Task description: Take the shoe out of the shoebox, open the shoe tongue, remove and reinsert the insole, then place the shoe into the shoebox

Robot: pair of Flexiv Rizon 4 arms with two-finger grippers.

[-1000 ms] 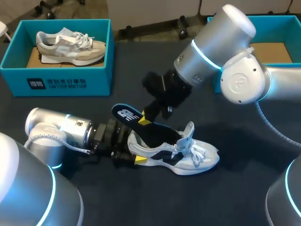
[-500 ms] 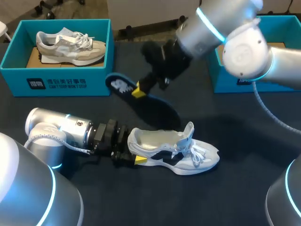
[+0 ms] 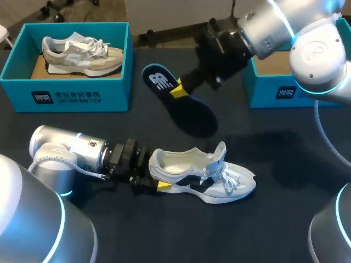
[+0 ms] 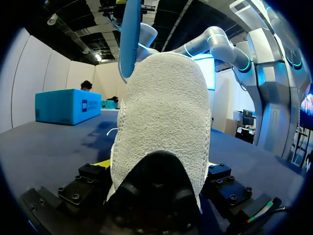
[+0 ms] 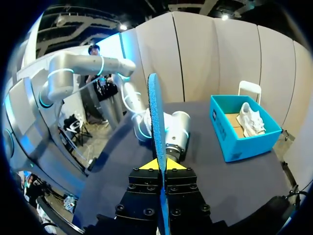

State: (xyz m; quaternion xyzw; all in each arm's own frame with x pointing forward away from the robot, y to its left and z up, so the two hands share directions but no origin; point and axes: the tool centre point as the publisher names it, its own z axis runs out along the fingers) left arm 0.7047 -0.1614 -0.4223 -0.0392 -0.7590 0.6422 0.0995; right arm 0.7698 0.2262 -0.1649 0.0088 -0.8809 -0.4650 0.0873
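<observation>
The main danger is at the reinsertion. The right gripper has its fingers closed on one edge of the dark insole, near the heel end, so the long toe part hangs free in the air, well apart from the shoe. I judge the insole soft, so its toe end may fold or catch on the raised tongue or the collar, and it may also turn or slip inside such a thin pinch. The white shoe lies on the table near the front, with its toe to the right. The left gripper clamps only its heel from two sides, so a push from the insole may twist the shoe or pull the heel out of the fingers. As for the containers, the left shoebox at the far left holds a beige shoe lying on brown cardboard. In the right shoebox at the far right only brown cardboard shows; the right arm hides the rest.
</observation>
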